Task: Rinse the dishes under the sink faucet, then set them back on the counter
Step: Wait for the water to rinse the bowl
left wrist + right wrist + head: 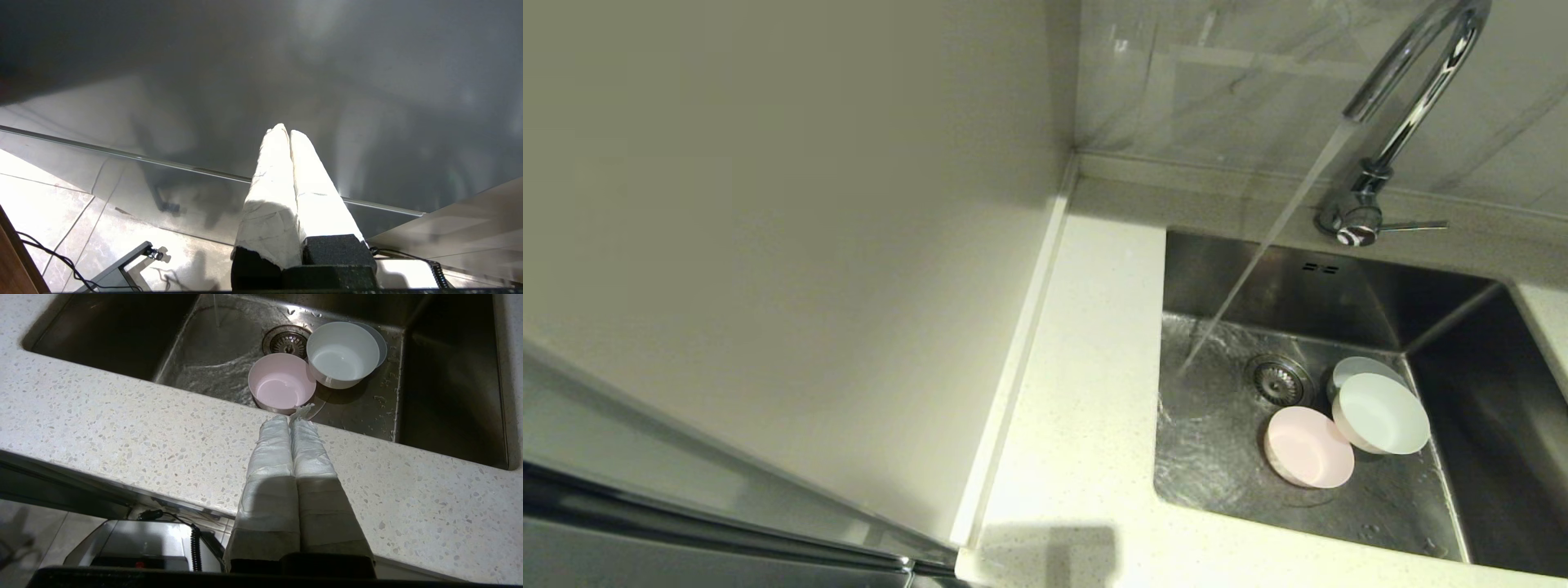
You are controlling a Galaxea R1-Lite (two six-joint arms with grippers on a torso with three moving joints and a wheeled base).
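Three bowls lie in the steel sink to the right of the drain: a pale pink bowl, a whitish-mint bowl tilted against it, and a blue-grey bowl mostly hidden beneath. Water runs from the chrome faucet onto the sink floor left of the drain. My right gripper is shut and empty, held above the speckled counter in front of the sink. My left gripper is shut and empty, low beside a dark cabinet front, away from the sink.
A plain cream wall panel fills the left. A strip of counter runs between it and the sink. The faucet lever points right. Neither arm shows in the head view.
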